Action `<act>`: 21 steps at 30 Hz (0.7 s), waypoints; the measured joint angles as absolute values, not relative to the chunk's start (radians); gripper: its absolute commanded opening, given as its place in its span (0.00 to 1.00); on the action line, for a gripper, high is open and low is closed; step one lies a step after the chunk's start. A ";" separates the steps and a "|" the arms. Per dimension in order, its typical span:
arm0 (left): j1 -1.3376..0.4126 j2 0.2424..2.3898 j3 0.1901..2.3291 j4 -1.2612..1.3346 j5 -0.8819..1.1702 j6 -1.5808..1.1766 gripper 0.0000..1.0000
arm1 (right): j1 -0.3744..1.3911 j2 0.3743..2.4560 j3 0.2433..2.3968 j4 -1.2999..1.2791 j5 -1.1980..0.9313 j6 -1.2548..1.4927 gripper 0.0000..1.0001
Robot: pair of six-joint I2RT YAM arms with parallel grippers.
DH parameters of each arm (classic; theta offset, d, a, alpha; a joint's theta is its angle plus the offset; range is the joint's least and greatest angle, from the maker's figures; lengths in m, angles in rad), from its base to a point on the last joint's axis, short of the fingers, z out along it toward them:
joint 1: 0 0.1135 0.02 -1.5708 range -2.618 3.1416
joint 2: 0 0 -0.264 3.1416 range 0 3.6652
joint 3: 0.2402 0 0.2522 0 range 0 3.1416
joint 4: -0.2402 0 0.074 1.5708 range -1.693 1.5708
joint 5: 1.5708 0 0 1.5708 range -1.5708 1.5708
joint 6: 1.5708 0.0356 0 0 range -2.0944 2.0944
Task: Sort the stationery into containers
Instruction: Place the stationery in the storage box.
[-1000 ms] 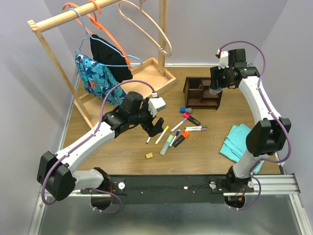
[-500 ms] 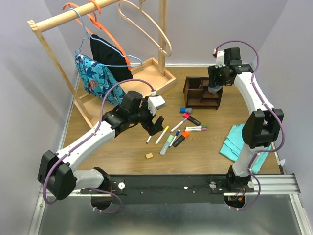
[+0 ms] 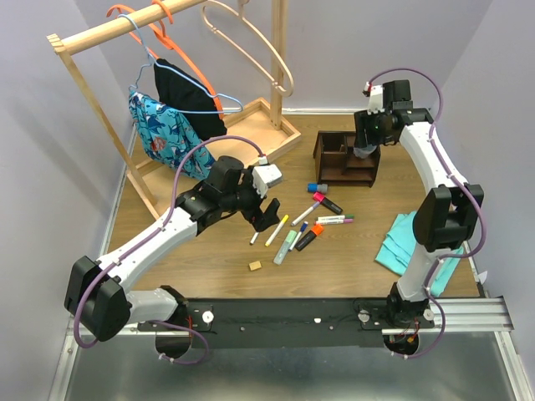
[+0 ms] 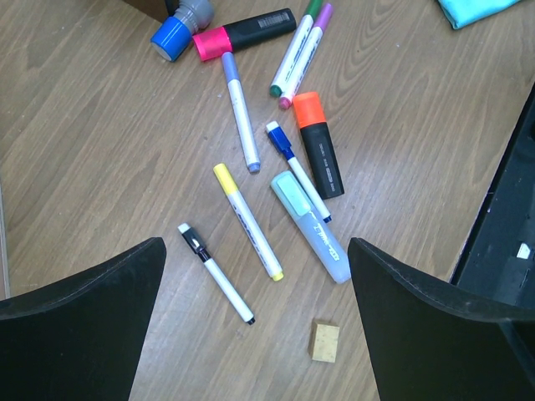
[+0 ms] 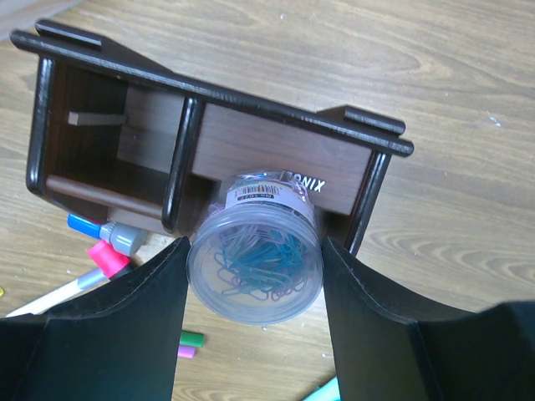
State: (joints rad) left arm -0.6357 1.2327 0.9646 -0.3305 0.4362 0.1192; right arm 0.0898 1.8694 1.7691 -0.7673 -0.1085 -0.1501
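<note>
Desk (image 3: pixel 201 251): wooden top is carrying everything listed below.
Clothes rack (image 3: pixel 92 38): is standing at the far left corner, with garments hanging from it.
Organizer (image 5: pixel 276 142): dark wooden box is sitting at the far side, its compartments opening upward.
Cloth (image 3: pixel 401 238): teal, is lying folded near the right edge.
Left hand (image 3: pixel 269 215): is hovering over the scattered pens, fingers spread wide, holding nothing.
Right hand (image 3: pixel 365 150): is gripping the tub over the organizer's right end.
Tub of clips (image 5: pixel 255 267): clear and round, is sitting between the right fingers.
Pens and highlighters (image 4: pixel 248 221): are lying loose mid-desk, in front of the organizer.
Eraser (image 4: pixel 324 341): tan cube is lying nearest the arms, just apart from the pens.
</note>
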 measured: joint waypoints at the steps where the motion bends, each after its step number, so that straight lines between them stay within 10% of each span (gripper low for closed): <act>1: -0.636 1.233 0.964 -0.331 0.436 0.119 0.99 | 0.090 1.872 1.773 -0.768 -0.110 -0.150 0.27; 21: -0.630 1.233 0.956 -0.330 0.436 0.118 0.99 | 0.106 1.877 1.769 -0.752 -0.120 -0.147 0.26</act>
